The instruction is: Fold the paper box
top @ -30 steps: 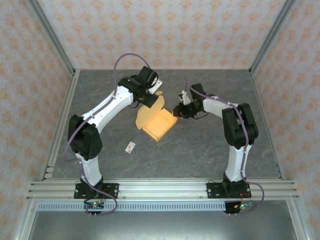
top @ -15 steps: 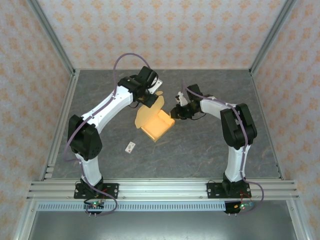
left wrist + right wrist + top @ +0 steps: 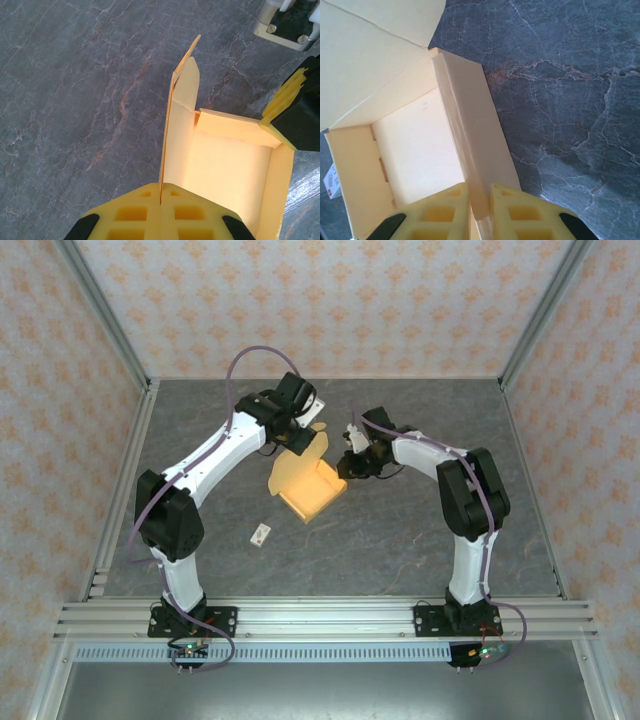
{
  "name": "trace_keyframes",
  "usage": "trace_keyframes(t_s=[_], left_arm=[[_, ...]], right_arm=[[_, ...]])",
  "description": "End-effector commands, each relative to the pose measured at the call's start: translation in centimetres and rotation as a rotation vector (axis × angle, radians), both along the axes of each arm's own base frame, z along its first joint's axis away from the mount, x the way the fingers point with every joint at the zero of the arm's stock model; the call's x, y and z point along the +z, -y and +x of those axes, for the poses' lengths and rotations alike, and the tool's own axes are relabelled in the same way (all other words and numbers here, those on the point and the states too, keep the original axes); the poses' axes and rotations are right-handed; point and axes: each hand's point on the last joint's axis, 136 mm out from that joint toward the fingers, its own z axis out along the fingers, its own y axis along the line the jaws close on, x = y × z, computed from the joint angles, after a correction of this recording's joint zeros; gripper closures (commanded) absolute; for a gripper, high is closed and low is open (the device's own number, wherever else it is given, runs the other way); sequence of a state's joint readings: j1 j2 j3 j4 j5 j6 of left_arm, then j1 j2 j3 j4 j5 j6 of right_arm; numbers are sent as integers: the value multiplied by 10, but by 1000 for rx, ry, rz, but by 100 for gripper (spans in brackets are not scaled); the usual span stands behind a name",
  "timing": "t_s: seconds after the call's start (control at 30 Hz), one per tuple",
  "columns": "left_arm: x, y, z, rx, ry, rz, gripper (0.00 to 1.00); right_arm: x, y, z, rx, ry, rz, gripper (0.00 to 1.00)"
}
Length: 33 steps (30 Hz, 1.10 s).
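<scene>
Two grippers hold one light orange-tan thin cardboard paper box [image 3: 312, 488] on the grey marbled table [image 3: 380, 555]. The left gripper [image 3: 161, 199] is clamped on its upright flap, with the open tray just right of the fingers. The right gripper [image 3: 480, 202] pinches one side wall, with the hollow to its left. One tiny white tag [image 3: 261, 534] lies well apart from both.

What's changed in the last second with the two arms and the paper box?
The right gripper slid left, its fingers closing a little on the paper box side wall that it pinches, and the box seems nudged slightly left with it. The left gripper kept its pinch on the box's upright flap, and the small white tag stayed put.
</scene>
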State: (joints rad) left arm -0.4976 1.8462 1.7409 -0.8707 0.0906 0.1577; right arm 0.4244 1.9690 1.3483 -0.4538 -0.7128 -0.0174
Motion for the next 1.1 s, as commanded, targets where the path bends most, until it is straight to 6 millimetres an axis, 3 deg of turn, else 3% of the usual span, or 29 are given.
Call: trace_keyframes(t_s=[0.0,0.47,1.07], left_arm=[[17,-3,-2,14,43,-17,100],[19,-4,-3,23,48,-24,100],[22,-3,-2,32,48,-30,100]], right_arm=[[-24,13,-15,-3,-21,-174,85],[-39,25,-19,-25,194,-566,93],[-52,17,-32,12,390,-790,100]])
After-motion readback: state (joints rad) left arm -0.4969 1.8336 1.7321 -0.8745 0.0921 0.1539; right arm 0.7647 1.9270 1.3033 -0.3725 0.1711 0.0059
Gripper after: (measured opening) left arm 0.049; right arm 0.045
